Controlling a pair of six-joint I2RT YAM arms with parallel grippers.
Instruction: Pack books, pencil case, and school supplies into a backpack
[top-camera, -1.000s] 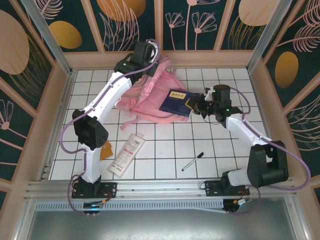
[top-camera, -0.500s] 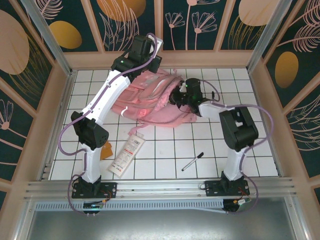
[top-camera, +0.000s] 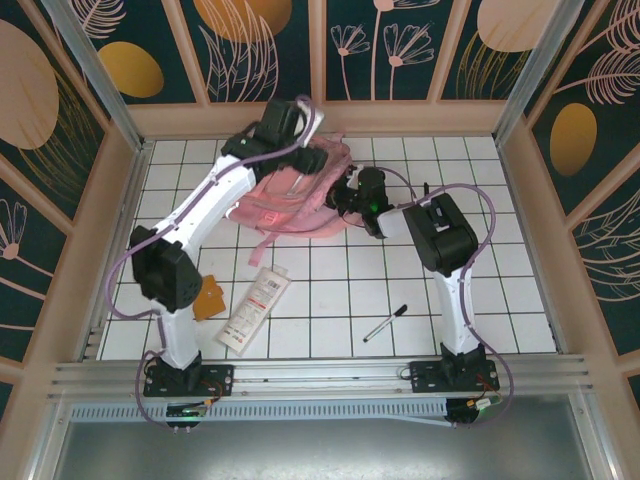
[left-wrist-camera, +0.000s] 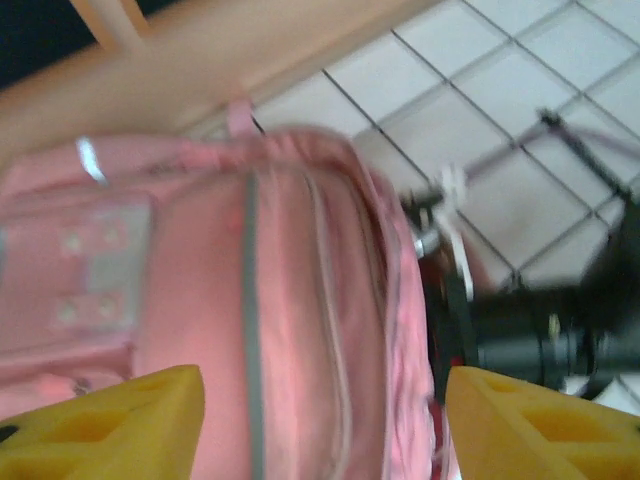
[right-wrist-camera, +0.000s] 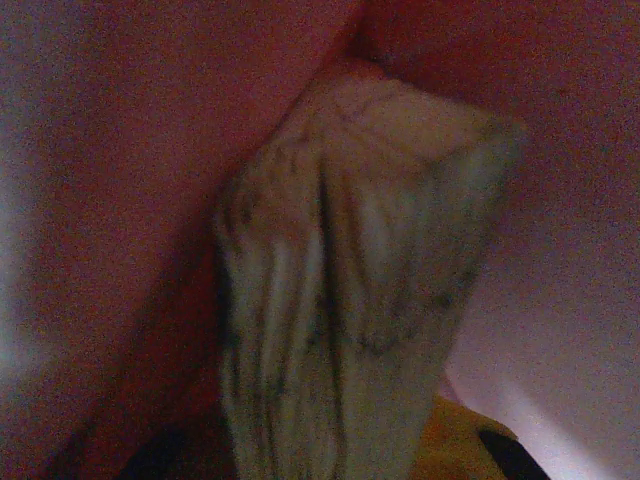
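At the far edge of the desk (top-camera: 450, 290), left of centre, we see the pink backpack (top-camera: 290, 195) lying slumped, with both arms reaching to it. The left gripper (left-wrist-camera: 320, 430) hangs over the bag, its yellow fingers (left-wrist-camera: 100, 425) spread wide and gripping nothing, the pink fabric and a grey strip below them. Whether they touch the fabric we cannot tell. The right gripper (top-camera: 345, 195) is pushed into the bag's mouth from the right. Its wrist view, dim and blurred, gives us red-pink lining all round and a pale, streaked block that we read as the page edge of the book (right-wrist-camera: 350, 290), rising from jaws pinched shut on its lower end. Toward the desk's near edge, left of centre, the white pencil case (top-camera: 253, 308) lies slantwise. The orange-brown square (top-camera: 208, 300) sits just beside it on the left, partly under the left arm. One black pen (top-camera: 385, 323) lies well apart, right of centre.
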